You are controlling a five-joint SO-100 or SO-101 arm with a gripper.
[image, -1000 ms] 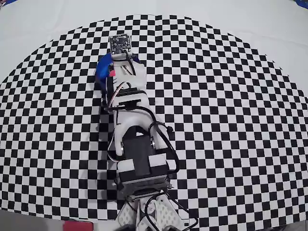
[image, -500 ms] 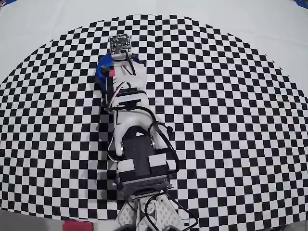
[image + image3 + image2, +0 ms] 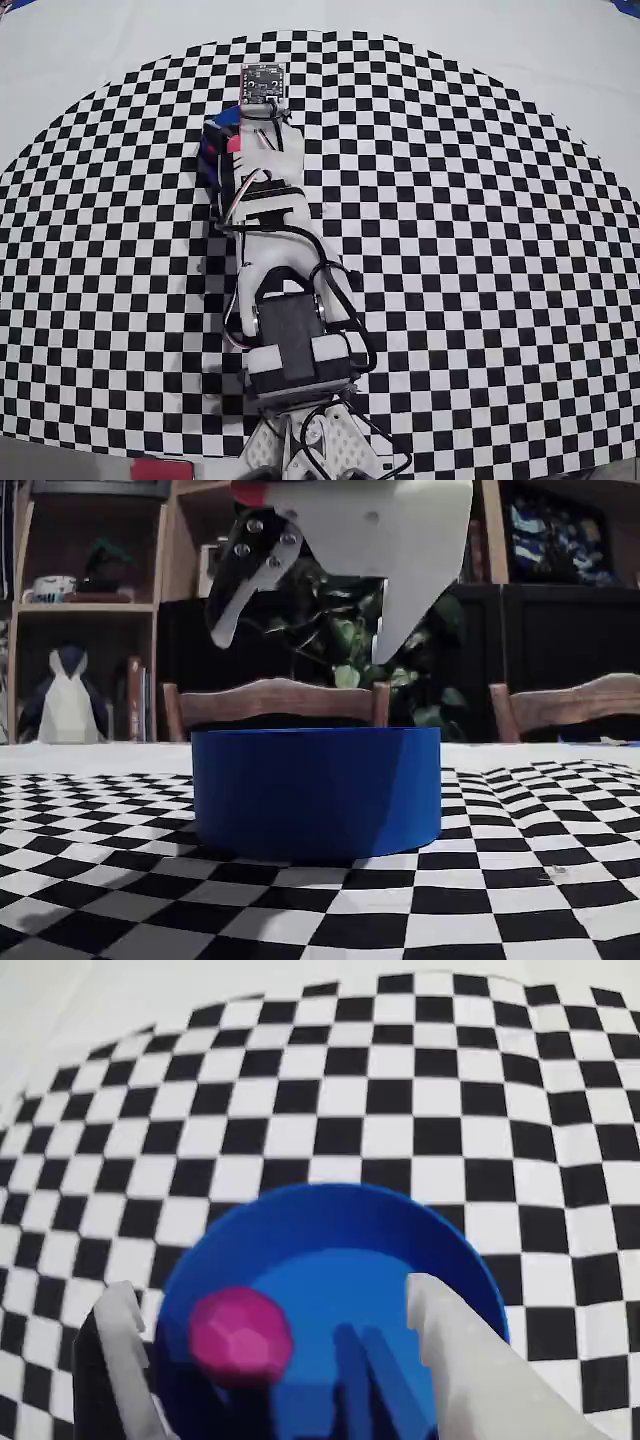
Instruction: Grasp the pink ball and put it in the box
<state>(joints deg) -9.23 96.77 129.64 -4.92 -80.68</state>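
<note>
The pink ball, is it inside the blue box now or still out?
Inside. The wrist view shows the pink ball on the box floor, within its wall, with the open gripper above.

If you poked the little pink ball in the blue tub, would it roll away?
Probably it would roll: the small matte pink ball is round and lies loose. The round blue tub's low wall would likely stop it. It looks light.

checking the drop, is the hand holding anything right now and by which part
Nothing. The hand is open above the box, and the pink ball lies inside it.
</note>
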